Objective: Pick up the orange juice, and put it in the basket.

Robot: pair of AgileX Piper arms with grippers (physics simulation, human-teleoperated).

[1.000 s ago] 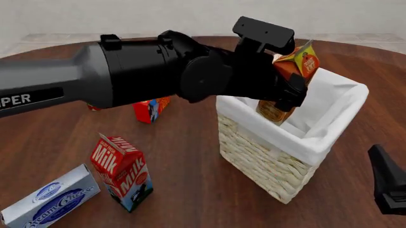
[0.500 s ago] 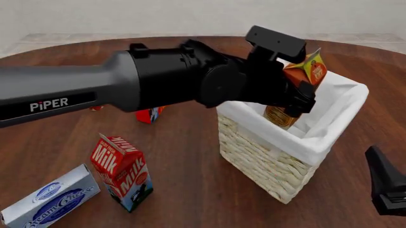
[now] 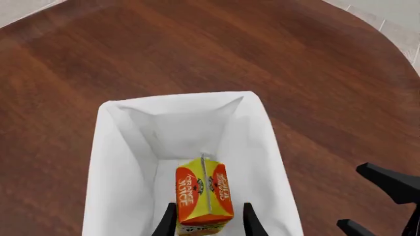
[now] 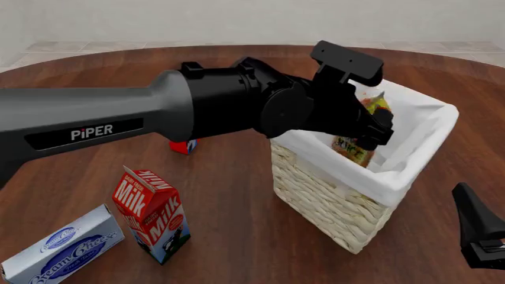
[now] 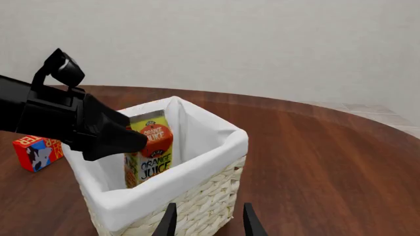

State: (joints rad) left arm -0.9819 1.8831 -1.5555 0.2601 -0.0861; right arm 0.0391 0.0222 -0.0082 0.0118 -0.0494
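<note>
The orange juice (image 3: 204, 196) stands inside the basket (image 4: 332, 198), its lower part below the white liner (image 3: 125, 147) and its gable top at about rim level. The left gripper (image 3: 204, 223) reaches over the basket, its fingers (image 3: 165, 225) flanking the carton's top closely; whether they press it cannot be told. The right gripper (image 5: 206, 221) waits near the basket's outer wall, fingers moderately apart and holding nothing. On the wooden table (image 4: 236, 201) stand a red milk carton (image 4: 151, 214), a cream cheese box (image 4: 61, 247) and a small red carton (image 5: 37, 152).
</note>
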